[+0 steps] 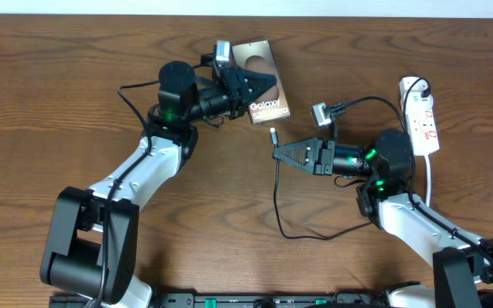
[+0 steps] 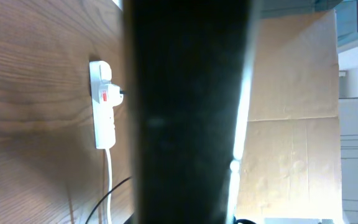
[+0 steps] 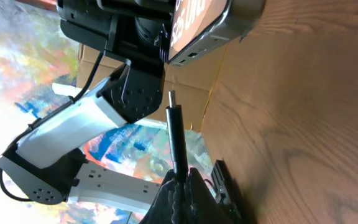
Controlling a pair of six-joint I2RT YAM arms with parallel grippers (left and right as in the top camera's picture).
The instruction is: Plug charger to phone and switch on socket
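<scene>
**Connector tip aimed at the phone, gap between them**

The phone sits about midway across at the far side of the table. Its long axis runs roughly far to near, and the "Galaxy" end faces the near right. The left claw is clenched on its left edge.

Just near of it, the charger ends in a connector tip. The tip points away toward the phone's near end and does not touch it. The right claw grips it tightly behind the tip, and the cable loops back over the table.

The socket lies at the far right. Its length runs far to near, with a white plug in its far end and a white cord leaving the near end.
</scene>
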